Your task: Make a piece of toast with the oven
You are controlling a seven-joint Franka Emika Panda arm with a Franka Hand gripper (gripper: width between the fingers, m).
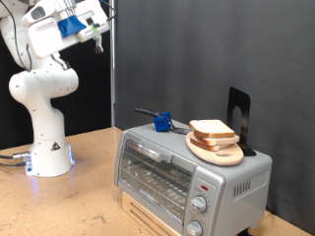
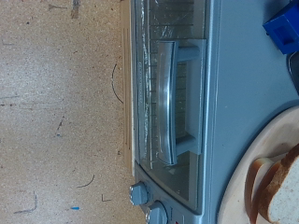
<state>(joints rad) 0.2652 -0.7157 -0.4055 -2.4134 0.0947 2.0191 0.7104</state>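
Note:
The silver toaster oven (image 1: 187,175) stands at the exterior view's lower right with its glass door closed. Three slices of tan bread (image 1: 212,131) lie stacked on a round light-wood board (image 1: 219,151) on the oven's top. The arm is raised high at the exterior view's upper left, and its gripper (image 1: 94,31) is far above and to the left of the oven, with nothing seen in it. The wrist view looks down on the oven (image 2: 224,103), its door handle (image 2: 177,103), two knobs (image 2: 138,193), the bread (image 2: 280,191) and the board (image 2: 245,177). No fingers show there.
A blue object (image 1: 160,122) with a dark handle lies on the oven's top, also in the wrist view (image 2: 283,28). A black upright stand (image 1: 239,118) is behind the board. The oven rests on a pale wooden base (image 1: 148,211). The robot's white base (image 1: 47,157) stands on the particle-board table (image 2: 56,112).

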